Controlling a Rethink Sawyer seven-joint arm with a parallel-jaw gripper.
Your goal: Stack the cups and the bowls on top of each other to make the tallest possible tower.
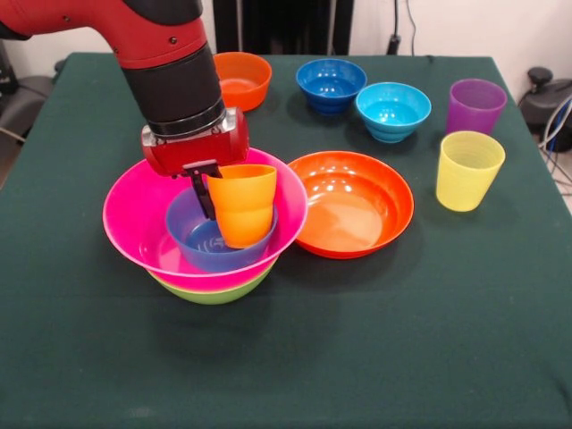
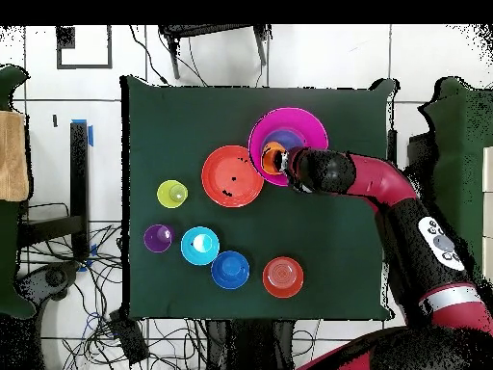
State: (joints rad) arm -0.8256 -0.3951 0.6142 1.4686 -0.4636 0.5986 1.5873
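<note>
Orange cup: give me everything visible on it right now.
The orange cup is a glossy opaque plastic tumbler, tapered toward its base, upright with a slight tilt, mouth up. Its bottom sits inside the small blue bowl, nested in the big pink bowl. One dark finger of the gripper reaches over its rim; whether it is clamped is unclear.

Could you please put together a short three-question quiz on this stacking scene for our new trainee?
1. True or false: the orange cup sits inside the blue bowl on the tower.
2. Which loose cup stands nearest the shallow orange bowl? A) yellow cup B) purple cup
3. Fill in: the big pink bowl rests in the ____ bowl.

Key: 1 true, with the gripper at its rim; 2 A; 3 lime green.
</note>
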